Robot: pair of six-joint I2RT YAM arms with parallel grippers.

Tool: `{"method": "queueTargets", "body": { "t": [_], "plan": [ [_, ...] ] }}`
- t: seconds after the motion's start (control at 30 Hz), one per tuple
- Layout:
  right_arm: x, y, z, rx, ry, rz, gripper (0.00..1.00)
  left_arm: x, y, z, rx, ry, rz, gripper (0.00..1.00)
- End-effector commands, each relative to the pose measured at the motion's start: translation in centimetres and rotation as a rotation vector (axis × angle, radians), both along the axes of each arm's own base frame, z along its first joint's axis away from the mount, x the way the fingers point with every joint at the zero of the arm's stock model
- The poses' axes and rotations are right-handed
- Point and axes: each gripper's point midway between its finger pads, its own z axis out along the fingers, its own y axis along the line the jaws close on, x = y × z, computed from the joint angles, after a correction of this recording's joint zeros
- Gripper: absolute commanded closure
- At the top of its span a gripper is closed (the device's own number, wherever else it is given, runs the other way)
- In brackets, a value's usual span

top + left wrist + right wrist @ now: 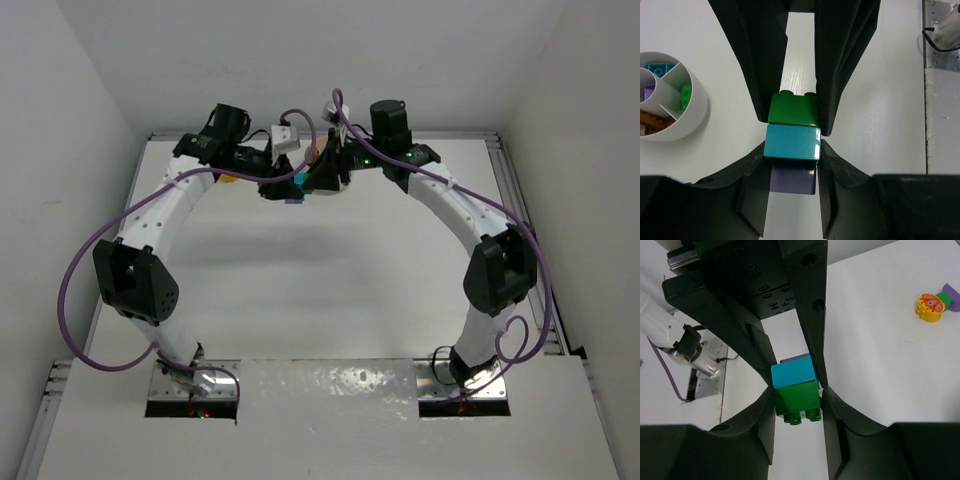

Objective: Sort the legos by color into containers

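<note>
Your L gripper (792,152) is pinching the teal brick (792,142) and your R gripper (798,405) the green brick (797,397) stuck to it, held over the bench (880,365) at far middle. Only the L wrist cam shows clearly the dish (692,117) nearby, w/ more bricks (686,95) in its wedges. Only the R wrist cam shows clearly a yellow piece (929,306) loose on the bench, further left.

— What is the table (320,290) carrying?
— It is showing a plain white top, and a round white dish (696,107) is sitting directly on it.
— Is anything lying loose?
— A yellow piece (930,307) with an orange pattern is lying on the bare surface, a green piece (945,300) just beside it and a purple piece (953,290) next to that.
— And the edge?
— A metal rail (941,100) is running along it.
</note>
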Motion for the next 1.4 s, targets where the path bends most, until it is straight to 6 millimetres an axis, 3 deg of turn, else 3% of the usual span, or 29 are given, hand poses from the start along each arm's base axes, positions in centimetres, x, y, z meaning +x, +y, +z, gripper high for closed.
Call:
{"method": "queueTargets", "body": {
  "t": [0.0, 0.07, 0.17, 0.27, 0.4, 0.43, 0.5, 0.53, 0.6, 0.63, 0.67, 0.73, 0.93, 1.0, 1.37],
  "plan": [
    [-0.4, -0.4, 0.6, -0.011, -0.057, -0.002, 1.0, 0.3, -0.4, 2.8, -0.058, -0.067, -0.019, 1.0],
    [-0.3, -1.4, 0.4, -0.024, -0.094, -0.025, 1.0, 0.7, 0.1, 2.8, -0.055, -0.066, 0.002, 1.0],
    [0.9, -4.6, -2.7, -0.04, -0.027, -0.102, 1.0, 1.3, 1.0, 2.5, -0.037, -0.066, 0.036, 1.0],
    [1.7, -6.4, -3.8, -0.059, 0.041, -0.181, 1.0, 1.6, 1.6, 2.3, -0.02, -0.077, 0.059, 1.0],
    [3.5, -6.9, -3.4, -0.035, 0.018, -0.317, 1.0, 1.8, 1.7, 1.8, -0.016, -0.063, 0.086, 1.0],
    [4.5, -7.2, -3.2, -0.02, 0.019, -0.375, 1.0, 2.2, 1.8, 1.6, -0.011, -0.068, 0.104, 1.0],
    [8.5, -8.8, -3.1, 0.034, 0.065, -0.659, 1.0, 2.4, 2.0, 1.0, -0.009, -0.021, 0.158, 1.0],
    [11.1, -10.5, -3.7, 0.074, 0.146, -0.885, 1.0, 3.1, 2.3, 0.5, 0.001, -0.009, 0.222, 1.0],
    [12.7, -11.8, -4.9, 0.079, 0.203, -1.062, 1.0, 3.8, 2.9, 0.1, 0.013, -0.004, 0.297, 1.0],
    [13.2, -11.2, -5.9, 0.045, 0.215, -1.102, 1.0, 4.8, 3.5, 0.3, 0.027, -0.04, 0.363, 1.0],
    [14.3, -12.4, -6.4, 0.014, 0.185, -1.215, 1.0, 4.8, 3.9, -0.6, 0.038, -0.01, 0.407, 1.0],
    [15.4, -11.7, -7.2, -0.018, 0.157, -1.254, 1.0, 5.3, 4.6, -1.0, 0.06, -0.022, 0.455, 1.0],
    [18.1, -10.7, -9.2, -0.076, 0.163, -1.297, 1.0, 4.3, 4.7, -1.6, 0.057, -0.003, 0.46, 1.0],
    [18.5, -10.4, -10.4, -0.098, 0.162, -1.299, 1.0, 4.1, 4.8, -1.9, 0.06, -0.002, 0.458, 1.0],
    [19.8, -8.3, -12.1, -0.061, 0.13, -1.273, 1.0, 4.9, 4.9, -2.0, 0.068, -0.013, 0.468, 1.0]
  ]
}}
